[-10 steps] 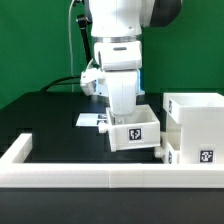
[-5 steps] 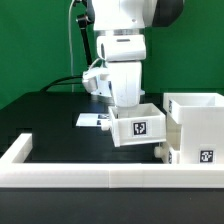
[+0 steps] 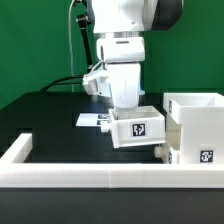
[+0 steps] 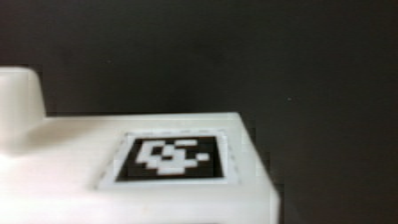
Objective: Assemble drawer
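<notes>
In the exterior view, assembly looks only partly done: only one tray sits inside the casing [image 3: 197,120] so far. One small open-top tray [image 3: 137,126] hangs right under the claw [image 3: 125,104], tilted and raised off the black tabletop [image 3: 50,125], so the claw appears clamped on its back wall, though the fingers themselves are hidden behind the arm's white housing. The casing stands just beside the held tray, toward the exterior view's right. A second tray [image 3: 197,154] rests low beside the claw on that same side, inside the casing. Behind the claw lies the flat marker board [image 3: 93,120]. Count: one casing, two trays (one carried, one in the casing), one marker board. Still to do, as a judgement: the held tray must be slid into the casing

In the wrist view, a white tagged face of the held tray [image 4: 175,160] fills the picture close below the claw, with dark tabletop beyond; the fingers are not visible
</notes>
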Motion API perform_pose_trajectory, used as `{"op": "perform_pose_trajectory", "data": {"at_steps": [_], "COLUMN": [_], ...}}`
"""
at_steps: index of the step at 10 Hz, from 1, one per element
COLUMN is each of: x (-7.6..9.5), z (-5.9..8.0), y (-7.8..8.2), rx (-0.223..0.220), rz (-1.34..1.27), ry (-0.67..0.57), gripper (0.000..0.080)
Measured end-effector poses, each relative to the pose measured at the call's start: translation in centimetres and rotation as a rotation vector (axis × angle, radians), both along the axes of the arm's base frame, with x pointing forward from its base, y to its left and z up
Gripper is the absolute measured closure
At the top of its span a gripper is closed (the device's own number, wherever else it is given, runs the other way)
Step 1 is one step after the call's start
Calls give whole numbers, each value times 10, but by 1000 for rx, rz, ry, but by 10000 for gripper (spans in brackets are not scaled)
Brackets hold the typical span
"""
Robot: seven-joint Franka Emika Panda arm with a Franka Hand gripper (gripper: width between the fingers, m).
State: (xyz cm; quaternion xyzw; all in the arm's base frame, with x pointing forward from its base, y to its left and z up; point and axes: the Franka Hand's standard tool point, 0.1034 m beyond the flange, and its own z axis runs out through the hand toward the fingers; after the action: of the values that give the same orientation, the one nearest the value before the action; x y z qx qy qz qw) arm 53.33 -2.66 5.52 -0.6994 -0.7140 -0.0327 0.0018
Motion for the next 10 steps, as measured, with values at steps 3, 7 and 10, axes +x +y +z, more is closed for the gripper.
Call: {"op": "perform_pose_trajectory", "data": {"at_steps": [3, 7, 10], "x": [4, 0, 1], "z": [-1, -3, -3], "y": [9, 9, 13], "rx": [4, 4, 5], "rz": [-27, -27, -31], "ry": [1, 24, 54], "gripper": [755, 755, 755]}}
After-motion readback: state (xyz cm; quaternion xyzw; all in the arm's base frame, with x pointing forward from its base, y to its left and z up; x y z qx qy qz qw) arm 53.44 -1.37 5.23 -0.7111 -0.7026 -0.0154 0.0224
